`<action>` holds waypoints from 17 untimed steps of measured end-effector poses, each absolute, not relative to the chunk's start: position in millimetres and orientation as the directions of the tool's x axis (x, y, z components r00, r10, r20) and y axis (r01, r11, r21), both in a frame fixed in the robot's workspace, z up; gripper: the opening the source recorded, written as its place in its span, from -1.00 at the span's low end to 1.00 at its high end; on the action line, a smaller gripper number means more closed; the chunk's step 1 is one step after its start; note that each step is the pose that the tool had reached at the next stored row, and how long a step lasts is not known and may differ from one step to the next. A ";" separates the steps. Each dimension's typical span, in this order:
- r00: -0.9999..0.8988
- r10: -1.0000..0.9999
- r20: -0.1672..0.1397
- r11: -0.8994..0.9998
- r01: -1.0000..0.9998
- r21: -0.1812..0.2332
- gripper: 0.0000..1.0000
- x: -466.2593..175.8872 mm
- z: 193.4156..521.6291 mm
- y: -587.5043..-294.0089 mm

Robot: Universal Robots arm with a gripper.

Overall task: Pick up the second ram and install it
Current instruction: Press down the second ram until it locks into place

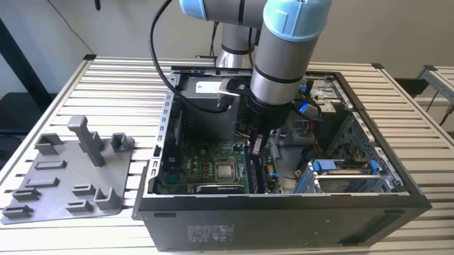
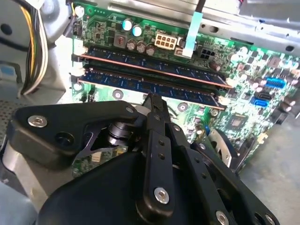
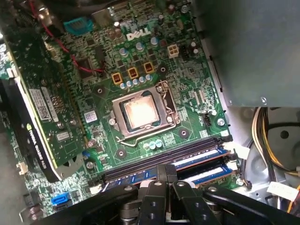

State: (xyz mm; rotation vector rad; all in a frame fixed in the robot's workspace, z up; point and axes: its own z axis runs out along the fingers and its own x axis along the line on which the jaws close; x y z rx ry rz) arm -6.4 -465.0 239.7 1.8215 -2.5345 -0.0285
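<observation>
Two dark memory sticks stand side by side in the motherboard's slots inside the black computer case [image 1: 284, 215]. The second ram [image 2: 117, 80] is the stick closer to my fingers, also seen in the first wrist view [image 3: 201, 160]. My gripper [image 2: 151, 97] is shut, with its joined tips resting on or just above this stick's top edge, about midway along it. The other stick [image 2: 154, 64] sits in the slot beyond. In the exterior view the gripper [image 1: 257, 144] reaches down into the case over the slots [image 1: 255, 175].
A CPU socket [image 3: 140, 112] and a graphics card [image 3: 42, 117] lie beside the slots. Cable bundles [image 2: 35, 42] and the drive cage [image 1: 341, 172] crowd the case. A grey tray with posts [image 1: 42, 204] lies on the slatted table at the exterior view's left.
</observation>
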 end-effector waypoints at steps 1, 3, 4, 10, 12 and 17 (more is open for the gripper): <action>-0.304 -0.953 0.006 0.304 -0.952 0.027 -0.79 -6.4 239.7 -465.0; -0.278 -0.961 0.004 0.278 -0.960 0.028 -0.79 -6.4 239.7 -464.9; -0.268 -0.964 0.001 0.267 -0.963 0.030 -0.79 -6.3 239.8 -464.9; -0.258 -0.966 -0.002 0.258 -0.966 0.033 -0.79 -6.0 239.6 -464.9; -0.256 -0.967 -0.001 0.256 -0.966 0.036 -0.79 -3.1 238.8 -464.7; -0.223 -0.975 -0.001 0.223 -0.974 0.036 -0.79 -2.5 232.1 -464.0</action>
